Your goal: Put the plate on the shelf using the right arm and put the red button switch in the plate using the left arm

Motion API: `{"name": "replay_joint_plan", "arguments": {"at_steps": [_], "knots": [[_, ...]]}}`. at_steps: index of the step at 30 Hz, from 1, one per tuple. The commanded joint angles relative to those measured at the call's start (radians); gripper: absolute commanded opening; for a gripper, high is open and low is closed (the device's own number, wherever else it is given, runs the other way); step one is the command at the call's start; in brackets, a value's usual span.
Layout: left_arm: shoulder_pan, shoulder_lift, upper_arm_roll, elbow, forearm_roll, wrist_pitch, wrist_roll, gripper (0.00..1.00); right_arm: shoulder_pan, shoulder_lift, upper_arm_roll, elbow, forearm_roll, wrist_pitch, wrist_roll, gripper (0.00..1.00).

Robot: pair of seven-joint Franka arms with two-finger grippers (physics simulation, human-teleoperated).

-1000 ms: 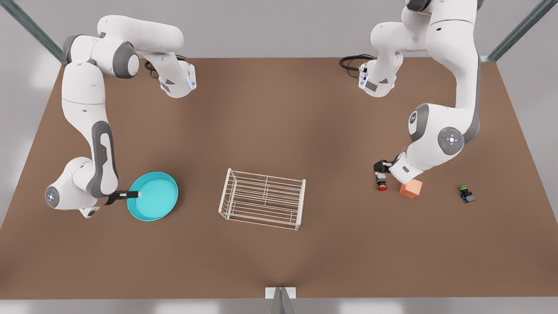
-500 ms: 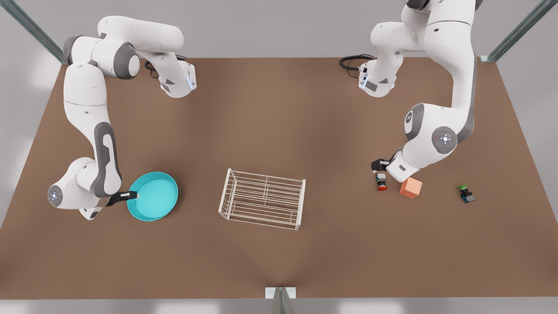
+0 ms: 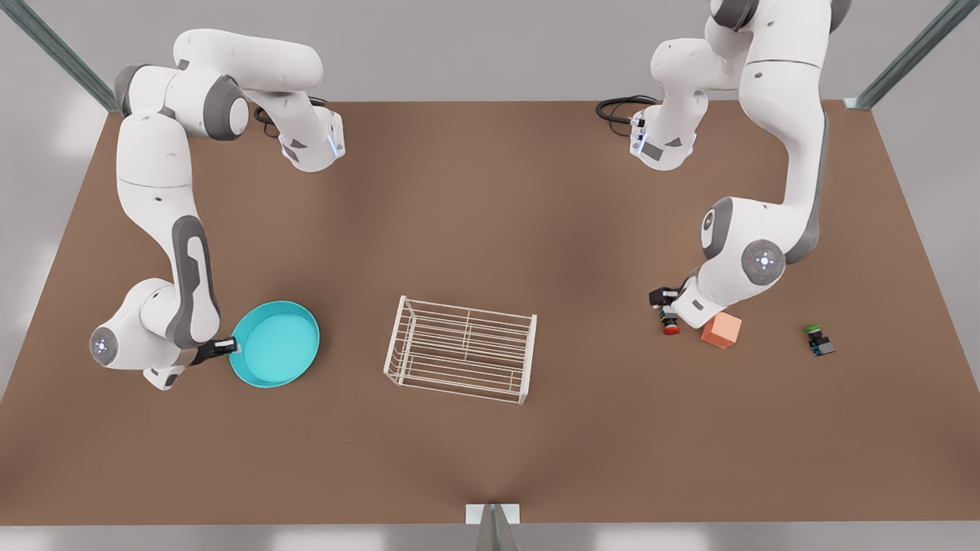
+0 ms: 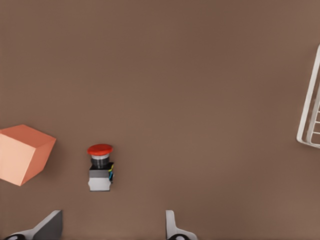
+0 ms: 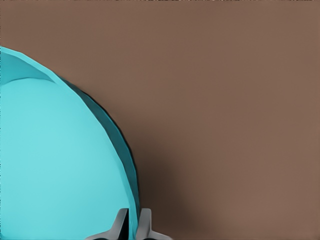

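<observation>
While the right hand pinches the plate rim well apart from the shelf, the left hand, fingers spread and empty, hovers over the red button switch, which lies beside the orange cube.

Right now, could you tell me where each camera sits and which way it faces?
Front view: high, facing both arms across the table.
Left wrist view: above the red button switch, left gripper fingertips showing.
Right wrist view: right gripper pinching the plate rim.
Front and left wrist views share the switch, cube, shelf.
</observation>
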Motion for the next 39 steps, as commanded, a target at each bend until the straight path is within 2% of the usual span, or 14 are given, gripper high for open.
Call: {"name": "replay_joint_plan", "arguments": {"at_steps": [1, 6, 11, 20, 27, 36, 39], "knots": [[0.003, 0.008, -0.001, -0.006, 0.036, 0.011, -0.057, 1.0, 0.0, -0.002, 0.0, 0.0, -0.006, -0.007, -0.026, 0.14], [0.008, 0.039, 0.004, -0.033, 0.051, 0.063, -0.06, 1.0, 0.003, -0.01, -0.001, 0.002, -0.003, -0.056, 0.0, 0.15], [0.009, 0.057, 0.008, -0.092, 0.069, 0.143, -0.063, 1.0, 0.0, -0.088, -0.003, 0.007, 0.038, -0.155, 0.046, 0.14], [0.029, 0.065, 0.028, -0.096, 0.072, 0.157, -0.062, 1.0, 0.026, -0.234, -0.021, 0.005, 0.104, -0.343, 0.091, 0.14], [0.037, 0.093, 0.034, -0.09, 0.074, 0.197, -0.062, 1.0, 0.212, -0.311, -0.121, 0.004, 0.107, -0.367, 0.224, 0.14], [0.021, 0.148, 0.033, -0.101, 0.08, 0.252, -0.063, 1.0, 0.383, -0.324, -0.119, 0.039, 0.118, -0.361, 0.516, 0.14], [-0.008, 0.221, 0.033, -0.099, 0.08, 0.326, -0.063, 1.0, 0.412, -0.323, -0.112, 0.066, 0.164, -0.361, 0.605, 0.14]]}}
